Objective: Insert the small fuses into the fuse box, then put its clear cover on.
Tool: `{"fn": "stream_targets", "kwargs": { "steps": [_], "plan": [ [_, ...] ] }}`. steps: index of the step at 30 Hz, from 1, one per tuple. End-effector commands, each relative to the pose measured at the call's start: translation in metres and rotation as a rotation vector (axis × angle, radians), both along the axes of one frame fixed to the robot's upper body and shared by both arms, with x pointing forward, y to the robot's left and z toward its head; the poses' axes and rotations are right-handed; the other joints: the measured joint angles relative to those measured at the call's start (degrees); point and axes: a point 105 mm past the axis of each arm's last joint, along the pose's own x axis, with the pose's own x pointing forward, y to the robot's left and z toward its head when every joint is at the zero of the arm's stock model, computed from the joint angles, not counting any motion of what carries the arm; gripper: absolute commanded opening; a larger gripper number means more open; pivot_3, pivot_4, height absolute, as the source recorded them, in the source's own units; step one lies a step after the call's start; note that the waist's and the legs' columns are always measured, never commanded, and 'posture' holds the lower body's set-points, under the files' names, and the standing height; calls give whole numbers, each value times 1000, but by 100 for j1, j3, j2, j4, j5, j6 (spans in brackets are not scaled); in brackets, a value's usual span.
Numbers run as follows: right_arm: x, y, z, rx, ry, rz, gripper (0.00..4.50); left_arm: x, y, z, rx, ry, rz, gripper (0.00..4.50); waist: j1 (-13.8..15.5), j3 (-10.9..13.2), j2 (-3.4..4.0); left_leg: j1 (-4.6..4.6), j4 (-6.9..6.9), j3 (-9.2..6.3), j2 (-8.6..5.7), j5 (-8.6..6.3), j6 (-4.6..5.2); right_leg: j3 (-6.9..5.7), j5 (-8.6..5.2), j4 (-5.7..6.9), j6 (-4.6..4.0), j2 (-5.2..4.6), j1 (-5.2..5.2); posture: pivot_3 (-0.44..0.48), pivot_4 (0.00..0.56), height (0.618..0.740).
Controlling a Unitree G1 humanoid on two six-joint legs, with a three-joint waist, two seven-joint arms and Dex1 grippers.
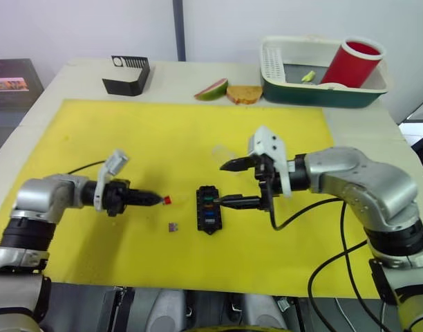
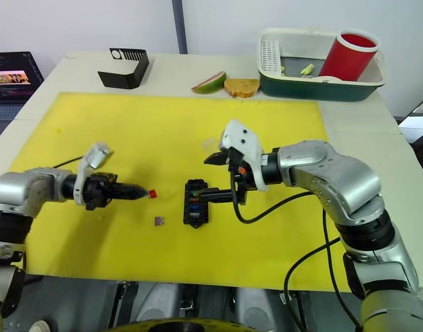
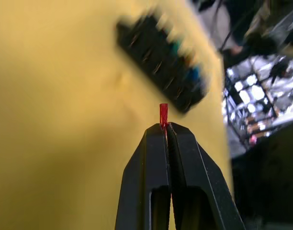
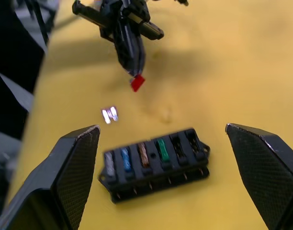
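Observation:
The black fuse box (image 1: 209, 209) lies in the middle of the yellow mat (image 1: 128, 138). Grey, blue, amber and green small fuses sit in its slots (image 4: 137, 155); two end slots are bare. My left gripper (image 1: 156, 199) is shut on a red fuse (image 1: 167, 200), held just left of the box above the mat. A loose purple fuse (image 1: 173, 227) lies on the mat below it. My right gripper (image 1: 229, 183) stands open just right of the box, with nothing between its fingers. The clear cover (image 1: 224, 153) lies faintly behind the right gripper.
A black slotted stand (image 1: 128, 75) stands at the back left of the table. A fruit slice (image 1: 211, 90) and a piece of bread (image 1: 245, 93) lie behind the mat. A green-and-white basin (image 1: 322, 93) with a red cup (image 1: 353, 62) sits at the back right.

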Motion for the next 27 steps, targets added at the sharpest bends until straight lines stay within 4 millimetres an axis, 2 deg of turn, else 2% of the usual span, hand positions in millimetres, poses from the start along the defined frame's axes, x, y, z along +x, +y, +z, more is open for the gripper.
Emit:
{"fn": "stream_targets", "kwargs": {
  "steps": [1, 7, 11, 14, 17, 19, 20, 27],
  "plan": [
    [-6, -6, 16, 73, 34, -7, 4500, -5, -8, 43, -75, -123, -18, 11, 0, 0, 0, 1, 0, -1, 0, 0, 0, 0, 0, 0, 0, -2, 1, 0, 150, 740],
    [-4, -3, 47, 251, 171, 5, 4500, -14, -30, 81, -184, -228, -55, 11, -20, 0, 1, 3, -1, -2, 0, 2, -4, 1, 0, 2, -1, -2, 1, 0, 150, 740],
    [-2, 0, 60, 316, 231, 10, 4500, -14, -48, 107, -284, -303, -70, 11, -4, -1, -1, 2, -2, -2, 0, 3, -6, 1, 0, 1, 0, -2, 1, 0, 150, 740],
    [-1, 4, 69, 360, 252, 19, 4500, -15, -58, 116, -324, -331, -74, 11, -11, -1, 0, 2, -2, -1, -1, 5, -9, 1, 1, -1, 0, -2, 3, 0, 150, 740],
    [-2, 8, 73, 375, 257, 27, 3627, -14, -64, 120, -356, -345, -66, 0, -18, -1, 0, 3, -3, 0, -1, 15, -26, 1, 1, 1, 0, -2, 2, 0, 150, 740],
    [-2, 10, 77, 393, 258, 34, 2766, -13, -66, 120, -362, -346, -59, 0, -25, -1, 0, 3, -3, 0, -1, 15, -26, 1, 1, 2, 0, -1, 2, 0, 150, 740],
    [-2, 11, 79, 401, 259, 36, 2165, -13, -66, 119, -364, -346, -55, 0, -26, -1, 0, 3, -3, 1, -1, 15, -25, 1, 1, 2, 0, -1, 2, 0, 150, 740],
    [-2, 14, 87, 438, 269, 44, 2165, -9, -65, 115, -359, -349, -30, 0, -18, -1, 0, 3, -3, 3, -2, 15, -25, 1, 1, 1, 0, 2, 2, 0, 150, 740]
  ]
}}
